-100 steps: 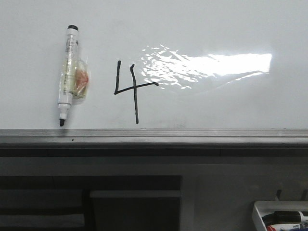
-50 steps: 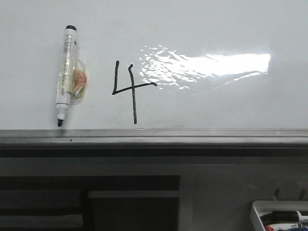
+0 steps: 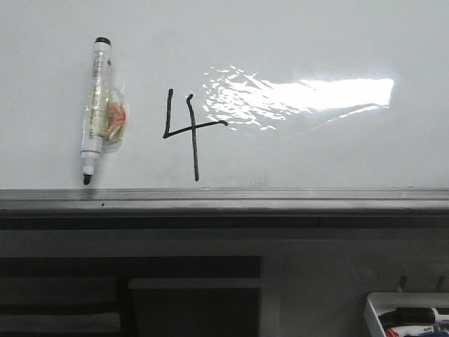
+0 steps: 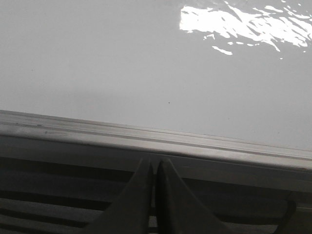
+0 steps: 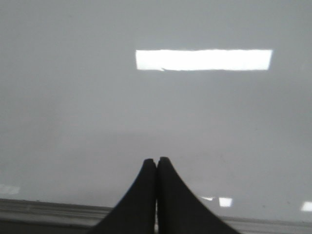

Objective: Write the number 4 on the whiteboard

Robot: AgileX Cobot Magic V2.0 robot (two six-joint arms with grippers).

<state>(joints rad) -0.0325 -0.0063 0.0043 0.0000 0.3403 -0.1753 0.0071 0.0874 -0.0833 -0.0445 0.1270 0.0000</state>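
Number 4 stands complete on whiteboard, right of taped-up marker; left gripper and right gripper pinched closed, empty; writing judged finished; arms already withdrawn.

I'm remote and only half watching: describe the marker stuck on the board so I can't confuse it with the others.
Start at the whiteboard, left of its glare patch and the number 4. The marker pen hangs upright there, uncapped black tip down just above the grey rail. Unlike the markers lying in the tray, it's on the board under clear tape.
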